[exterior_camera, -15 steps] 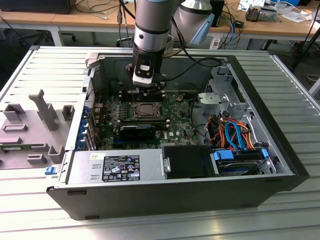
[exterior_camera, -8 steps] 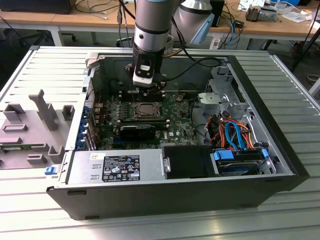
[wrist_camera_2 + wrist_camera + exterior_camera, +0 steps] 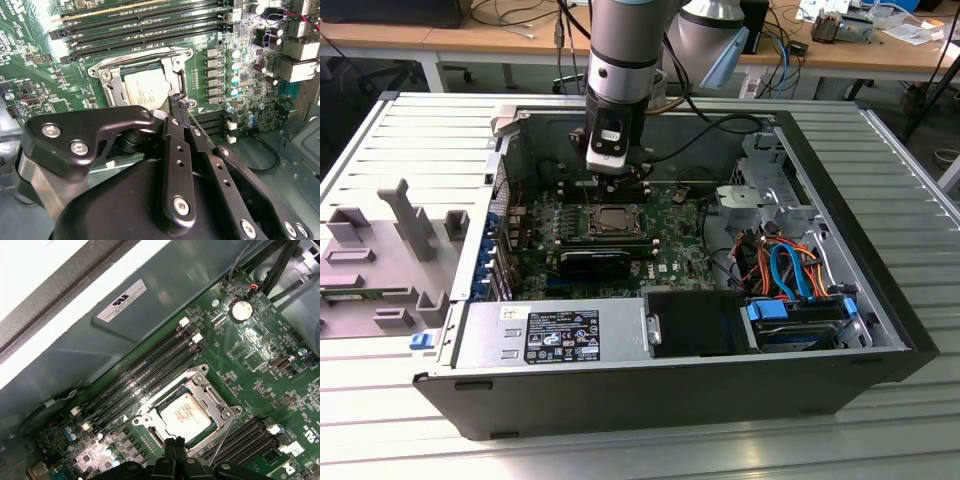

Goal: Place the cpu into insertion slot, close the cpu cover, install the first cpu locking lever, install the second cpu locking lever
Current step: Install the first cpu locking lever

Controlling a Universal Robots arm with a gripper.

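Wooden desk [image 3: 440, 35] behind, cables [image 3: 510, 18] atop; ribbed metal tabletop [image 3: 910, 420] in front.

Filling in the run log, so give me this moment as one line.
cpu seated | cpu cover closed over it | gripper shut, at cover's edge beside thin lever | lever latch state unclear

The arm [image 3: 625, 50] points straight down, its hand [image 3: 175, 446] closed tight
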